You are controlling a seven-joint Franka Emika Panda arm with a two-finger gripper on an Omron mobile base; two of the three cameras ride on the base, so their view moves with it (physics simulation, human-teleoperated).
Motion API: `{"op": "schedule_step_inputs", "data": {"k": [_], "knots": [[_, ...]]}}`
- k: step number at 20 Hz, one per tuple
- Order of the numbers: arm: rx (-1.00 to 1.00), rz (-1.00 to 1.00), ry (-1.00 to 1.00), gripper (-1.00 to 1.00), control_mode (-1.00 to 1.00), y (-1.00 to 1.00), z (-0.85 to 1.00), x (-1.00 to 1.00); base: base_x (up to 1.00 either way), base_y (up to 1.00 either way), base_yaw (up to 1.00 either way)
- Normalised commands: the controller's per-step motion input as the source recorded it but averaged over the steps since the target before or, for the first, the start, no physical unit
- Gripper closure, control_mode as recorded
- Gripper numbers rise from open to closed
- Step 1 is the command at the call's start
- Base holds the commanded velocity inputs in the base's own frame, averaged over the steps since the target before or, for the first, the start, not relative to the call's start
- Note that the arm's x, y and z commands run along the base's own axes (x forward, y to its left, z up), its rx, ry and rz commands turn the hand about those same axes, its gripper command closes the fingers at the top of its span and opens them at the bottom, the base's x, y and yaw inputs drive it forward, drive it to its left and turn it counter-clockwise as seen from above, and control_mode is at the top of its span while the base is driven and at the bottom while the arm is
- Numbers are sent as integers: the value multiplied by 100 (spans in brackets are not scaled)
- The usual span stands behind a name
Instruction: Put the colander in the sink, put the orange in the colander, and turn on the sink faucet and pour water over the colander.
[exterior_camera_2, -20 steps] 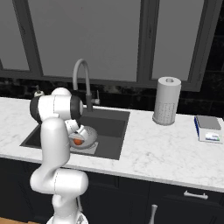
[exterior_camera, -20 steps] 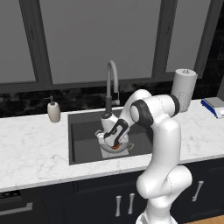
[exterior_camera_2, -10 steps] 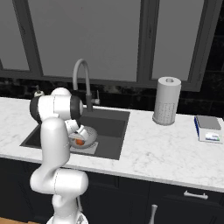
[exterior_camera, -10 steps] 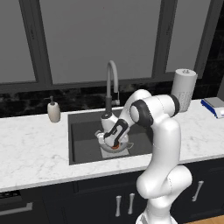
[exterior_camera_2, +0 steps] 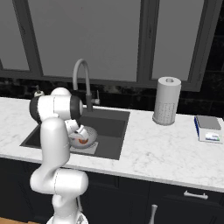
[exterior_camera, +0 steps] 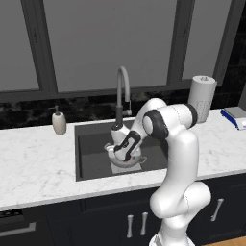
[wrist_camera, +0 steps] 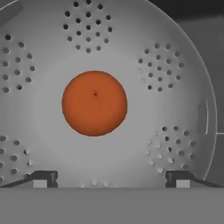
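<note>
The orange (wrist_camera: 94,103) lies free on the bottom of the colander (wrist_camera: 175,87), which rests in the sink (exterior_camera: 91,149). My gripper (wrist_camera: 109,179) hangs just above the fruit, open, with its fingertips (wrist_camera: 41,178) spread wide to either side and nothing between them. From the right base view the orange (exterior_camera_2: 82,141) shows inside the colander (exterior_camera_2: 89,135), partly behind my arm. In the left base view the hand (exterior_camera: 126,146) covers most of the colander (exterior_camera: 129,162). The sink faucet (exterior_camera: 122,91) arches over the back of the basin; no water shows.
A beige soap dispenser (exterior_camera: 59,121) stands left of the sink. A paper towel roll (exterior_camera_2: 166,100) and a small blue-and-white box (exterior_camera_2: 208,129) sit on the marble counter (exterior_camera_2: 157,153) to the right. Dark cabinets line the space below the counter.
The fingers have spread wider apart, leaving the orange lying loose in the colander. The arm has hardly moved.
</note>
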Motion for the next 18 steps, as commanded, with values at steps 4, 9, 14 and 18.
{"op": "schedule_step_inputs", "data": {"k": [4,9,14,18], "knots": [[0,0,0,-100,-100,-12,33,0,0,0,0],[0,1,-1,-100,-100,-17,49,-2,0,0,0],[1,6,-8,-100,-100,-34,35,-7,0,0,0],[6,12,-11,-100,-100,-58,19,0,0,0,0]]}}
